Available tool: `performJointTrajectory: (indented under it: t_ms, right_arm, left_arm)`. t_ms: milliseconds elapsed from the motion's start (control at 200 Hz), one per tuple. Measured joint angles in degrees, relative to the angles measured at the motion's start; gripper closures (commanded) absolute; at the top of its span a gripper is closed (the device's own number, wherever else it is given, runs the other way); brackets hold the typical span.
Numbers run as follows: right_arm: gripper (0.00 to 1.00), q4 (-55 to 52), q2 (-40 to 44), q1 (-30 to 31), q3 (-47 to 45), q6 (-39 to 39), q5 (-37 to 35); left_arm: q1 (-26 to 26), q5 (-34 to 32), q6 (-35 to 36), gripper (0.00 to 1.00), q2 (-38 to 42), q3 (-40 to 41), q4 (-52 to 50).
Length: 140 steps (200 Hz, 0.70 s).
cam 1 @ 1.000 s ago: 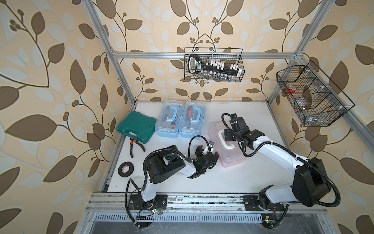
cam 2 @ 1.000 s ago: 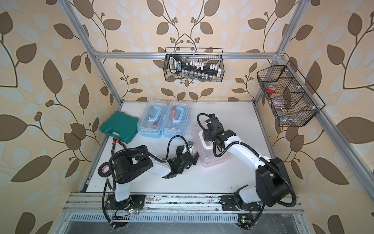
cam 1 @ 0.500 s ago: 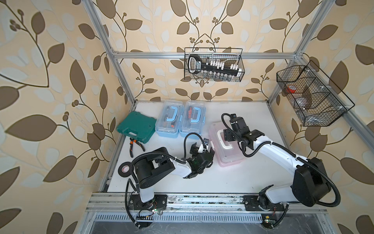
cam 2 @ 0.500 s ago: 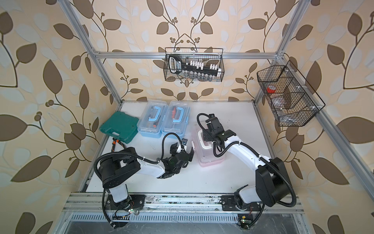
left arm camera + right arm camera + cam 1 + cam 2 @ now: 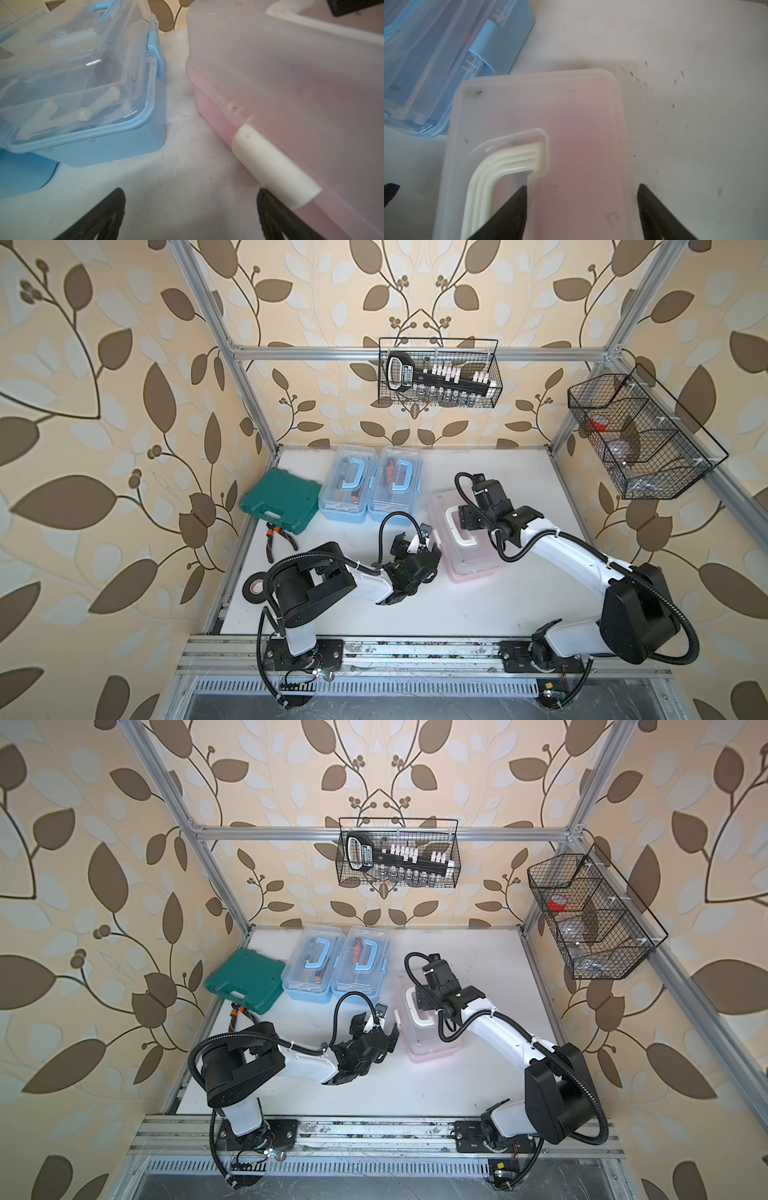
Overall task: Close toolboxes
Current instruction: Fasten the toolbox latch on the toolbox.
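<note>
We take 12 o'clock as the back wall. The pink toolbox (image 5: 473, 562) sits at 3 o'clock from the middle of the table (image 5: 478, 614), with its lid down on the base. It is well apart from the right edge, and bare tabletop runs from 3 round to 6 o'clock.

The right gripper (image 5: 581, 186) stands over that lid, its jaws parted wide and clasping nothing. One finger is inside the white handle (image 5: 512, 160), the other at the lid's outer edge.

The left gripper (image 5: 190, 191) is spread fully, holds nothing and lies low at the box's 9 o'clock side. One fingertip is just beside the white latch (image 5: 270, 166); we cannot tell whether they touch.

A narrow lane of table parts the pink box from the nearer blue toolbox (image 5: 395, 506). The farther blue toolbox (image 5: 349, 489) stands beside it at 11 o'clock, near the back edge. The green case (image 5: 280, 499), pliers (image 5: 278, 537) and tape roll (image 5: 253, 585) line the left edge from 10 to 8 o'clock.
</note>
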State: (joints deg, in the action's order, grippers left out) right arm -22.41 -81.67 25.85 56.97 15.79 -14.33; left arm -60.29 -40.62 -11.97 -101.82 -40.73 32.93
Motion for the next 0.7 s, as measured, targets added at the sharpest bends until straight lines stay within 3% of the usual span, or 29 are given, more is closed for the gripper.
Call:
performJointTrajectory:
  t_ms: [495,700]
  right_arm:
    - [0.23,0.0,0.0,-0.1,0.0,-0.4,1.0]
    - [0.23,0.0,0.0,-0.1,0.0,-0.4,2.6]
  left_arm:
    - [1.2,2.8,-0.2,0.01,5.4,-0.4,-2.7]
    - [1.9,8.0,-3.7,0.01,8.5,-0.9,-7.6]
